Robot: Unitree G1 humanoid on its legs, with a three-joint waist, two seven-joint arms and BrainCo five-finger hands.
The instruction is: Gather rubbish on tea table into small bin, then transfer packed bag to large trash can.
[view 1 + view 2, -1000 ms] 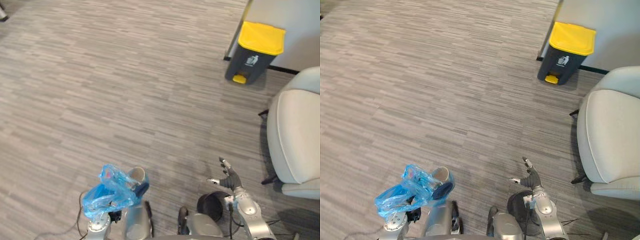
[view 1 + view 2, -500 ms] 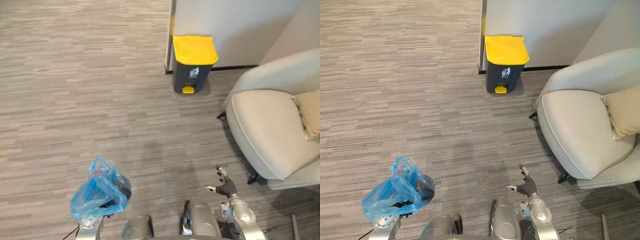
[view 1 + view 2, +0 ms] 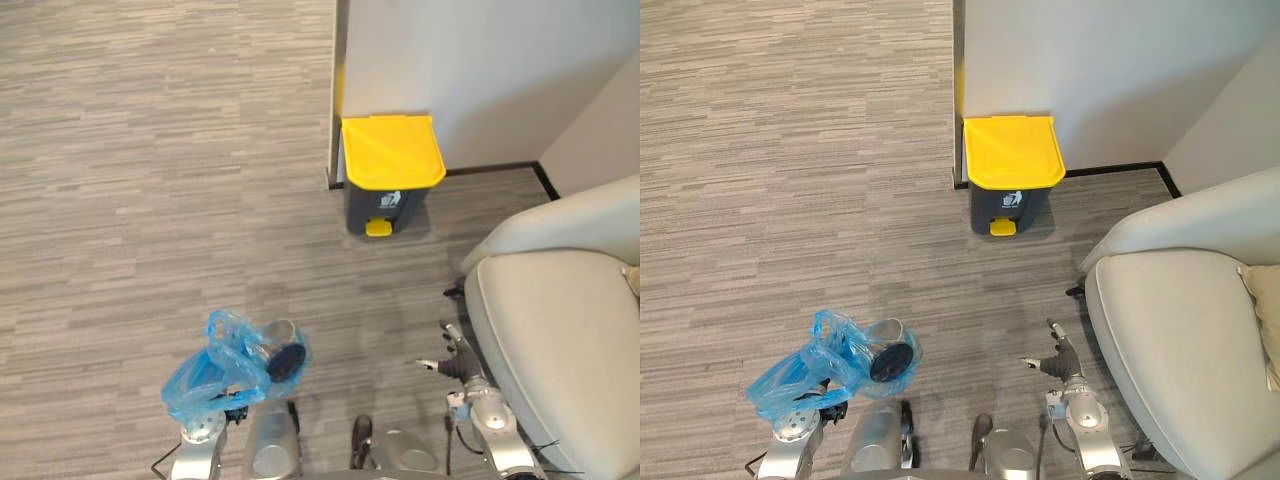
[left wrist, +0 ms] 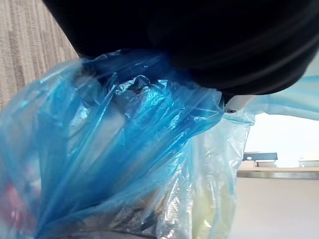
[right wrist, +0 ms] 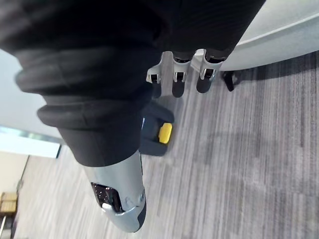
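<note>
I can read no words or numbers anywhere. The only sign I see is a small white pictogram (image 3: 388,200) on the dark front of the yellow-lidded trash can (image 3: 390,160).

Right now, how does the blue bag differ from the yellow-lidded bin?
The blue bag is soft, crinkled, see-through plastic; the bin is rigid, dark grey with a yellow lid. The bag is carried off the floor, close to the robot; the bin stands on the floor against the wall. The bag's contents show; the bin's lid is shut.
</note>
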